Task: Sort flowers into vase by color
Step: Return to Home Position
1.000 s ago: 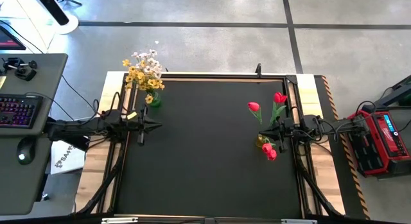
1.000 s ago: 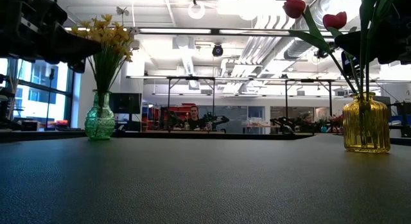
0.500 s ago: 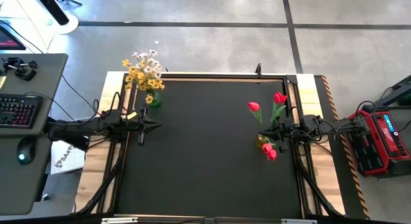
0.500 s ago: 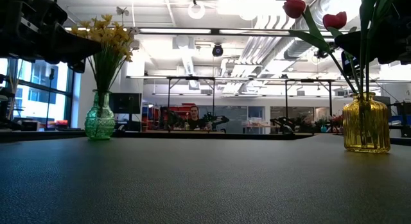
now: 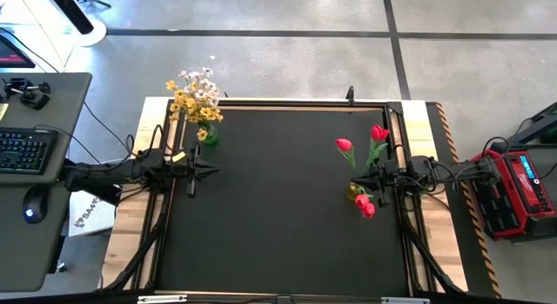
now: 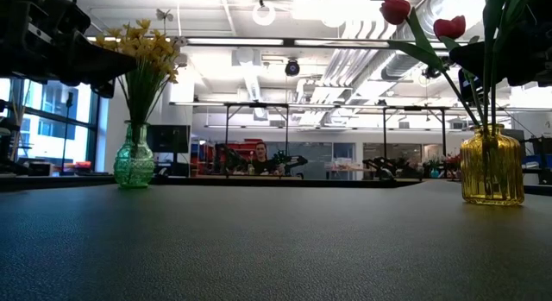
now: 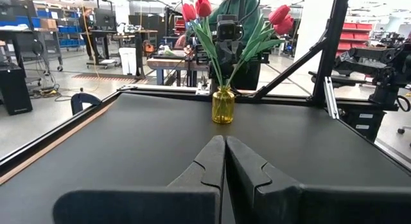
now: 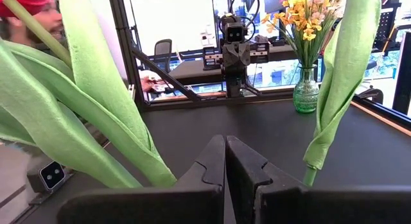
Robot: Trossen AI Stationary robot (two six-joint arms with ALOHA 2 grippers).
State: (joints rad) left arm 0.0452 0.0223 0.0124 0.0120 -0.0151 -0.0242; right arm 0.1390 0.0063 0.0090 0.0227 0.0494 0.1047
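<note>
Overhead, on the black counter [image 5: 278, 243], each arm lies along its own side. The left hand [image 5: 209, 171] sits at the left edge, near the green vase [image 5: 209, 135] at the far left corner. That vase holds the yellow flowers [image 5: 190, 104], with white blossoms [image 5: 204, 77] in the same bunch. The right hand [image 5: 364, 183] sits just beside the yellow vase [image 5: 352, 192], which carries the red tulips [image 5: 345, 145].

Low view: both vases stand upright and well apart, green to the left, yellow to the right.

Left wrist view: this hand's fingers [image 7: 209, 163] are pressed together, holding nothing. The yellow vase shows across the counter.

Right wrist view: these fingers [image 8: 247, 166] are likewise together and empty. Tulip leaves hang close on either side of them.

Assessment: flowers appear placed, and only parking the arms is left. The right arm should draw back slowly and directly away from its vase, since a sideways sweep could catch the leaves and tip it. The left arm has more room.
</note>
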